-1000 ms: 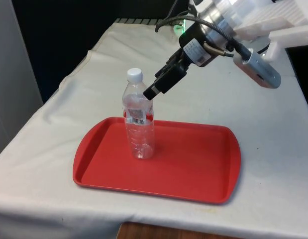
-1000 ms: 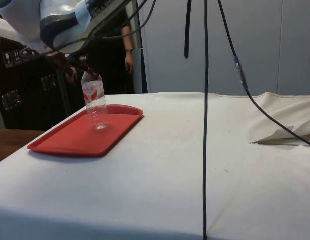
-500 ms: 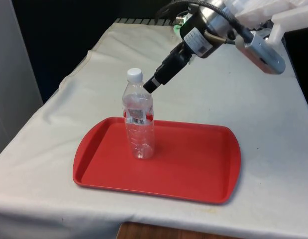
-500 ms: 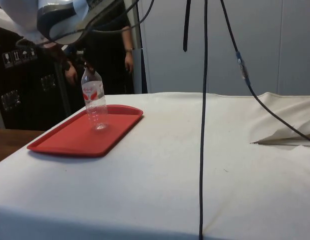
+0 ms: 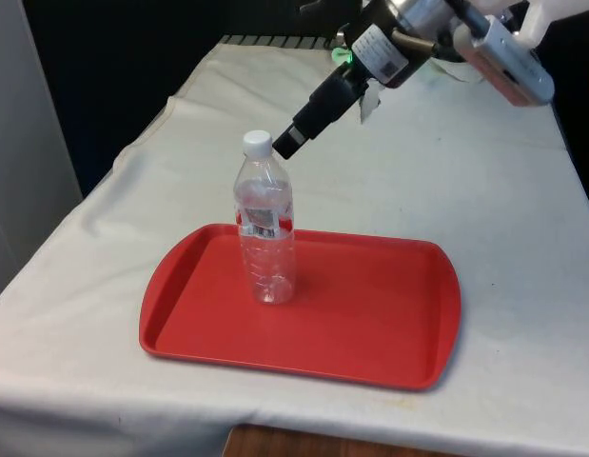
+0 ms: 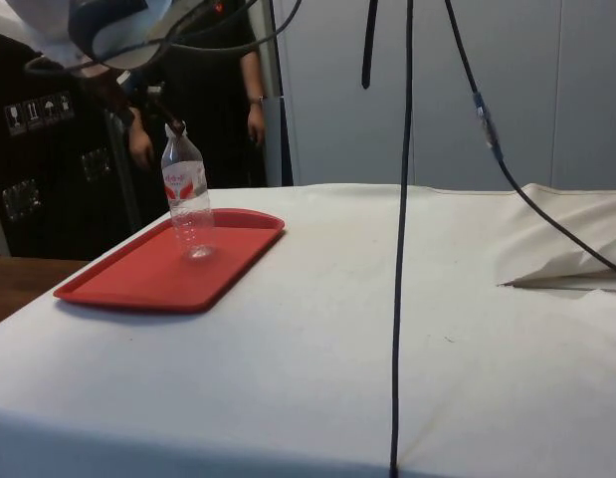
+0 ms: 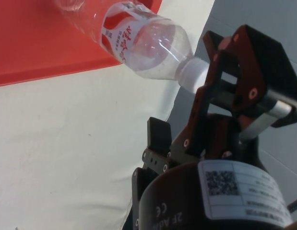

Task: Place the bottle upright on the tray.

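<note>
A clear plastic bottle [image 5: 265, 228] with a white cap and a red-and-white label stands upright on the red tray [image 5: 370, 324], on the side towards the front view's left. In the side view the bottle [image 6: 188, 199] stands free on the tray [image 6: 138, 279]. My gripper [image 5: 286, 145] hangs just behind and beside the cap, level with it and apart from the bottle. Its fingers are open and hold nothing. In the wrist view the bottle [image 7: 143, 40] lies beyond the fingertips [image 7: 159, 136], with the cap in line with the gap of the gripper [image 7: 196, 103].
The tray lies near the table's front edge on the white cloth [image 5: 503, 190]. A person [image 6: 238, 90] stands behind the table in the side view, one hand [image 6: 140, 147] near the bottle's height. Black cables [image 6: 402, 199] hang down in front of the side camera.
My gripper has drawn up and back from the bottle's neck, ending level with the cap. The bottle has stayed upright in the same place on the tray.
</note>
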